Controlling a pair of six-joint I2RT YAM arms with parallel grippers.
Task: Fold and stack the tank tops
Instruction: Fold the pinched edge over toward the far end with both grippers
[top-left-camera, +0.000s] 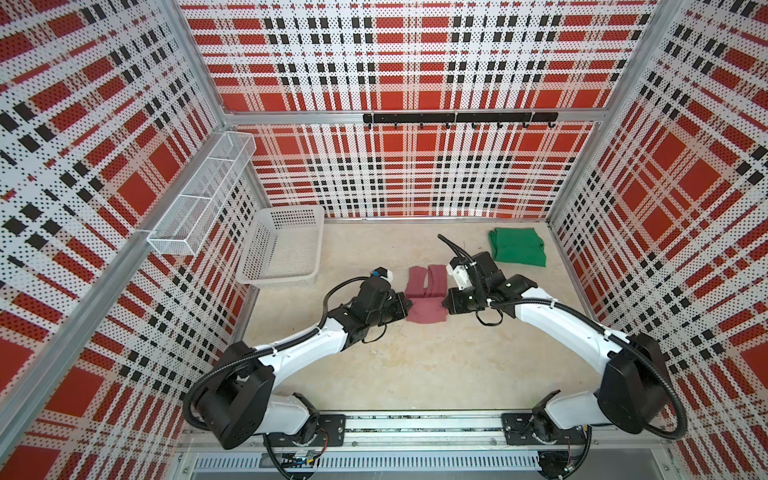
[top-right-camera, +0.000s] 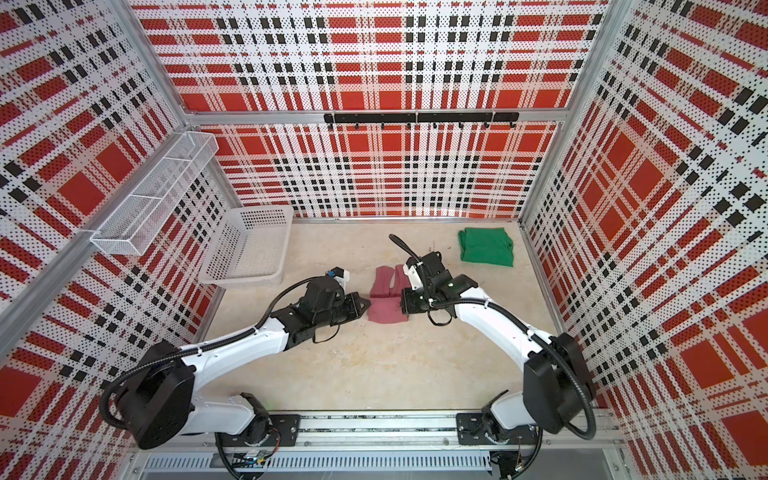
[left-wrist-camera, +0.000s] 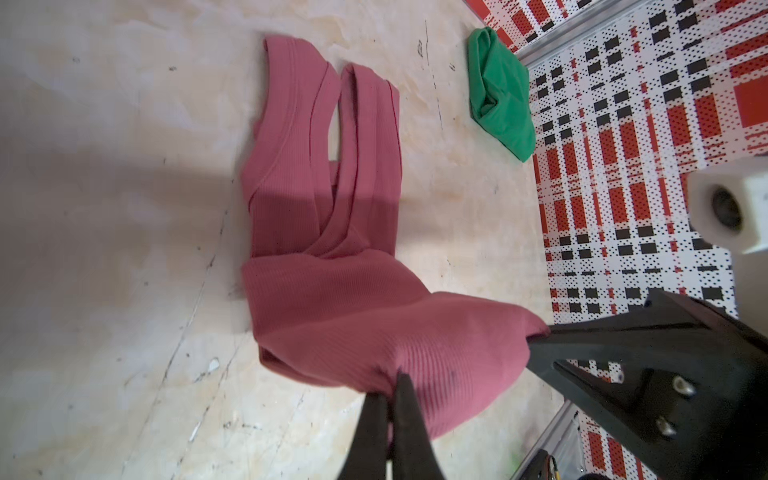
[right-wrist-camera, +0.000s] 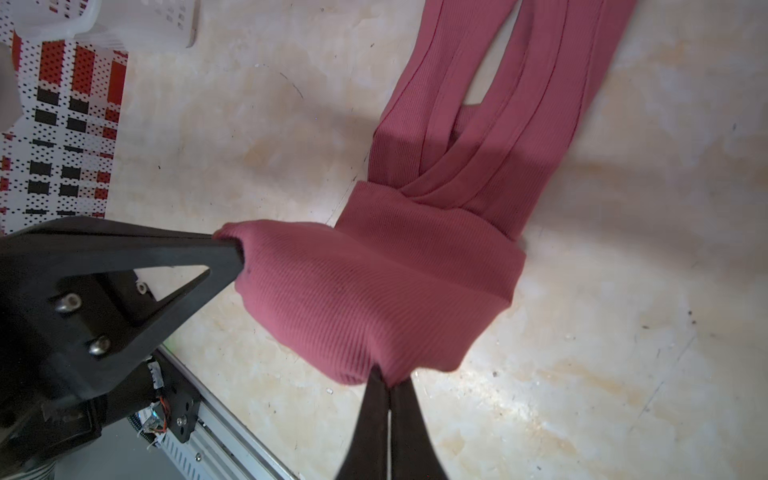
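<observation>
The left jaws are clenched on one hem corner of the pink tank top (top-left-camera: 428, 311) and the right jaws are clenched on the other corner. Both wrist views show the ribbed cloth bunched between each closed pair of tips.

The pale, scuffed tabletop (top-left-camera: 374, 374) is boxed in by red, black and white plaid walls. The left arm (top-left-camera: 291, 349) and right arm (top-left-camera: 561, 320) reach in from the near rail and meet at mid-table, on either side of the garment.

A white perforated basket (top-left-camera: 257, 249) stands at the far left of the tabletop, apart from both garments. A white wire shelf (top-left-camera: 199, 195) hangs on the left wall above it.

The green tank top (top-left-camera: 517, 247) lies folded in the far right corner, near the right wall and well apart from the pink one.

The pink tank top (left-wrist-camera: 332, 299) is at the centre, and its two straps lie flat on the tabletop, pointing towards the back wall. Its hem end is lifted off the surface between the jaws and doubled over towards the straps, sagging in a soft roll between the two held corners (right-wrist-camera: 395, 270).
</observation>
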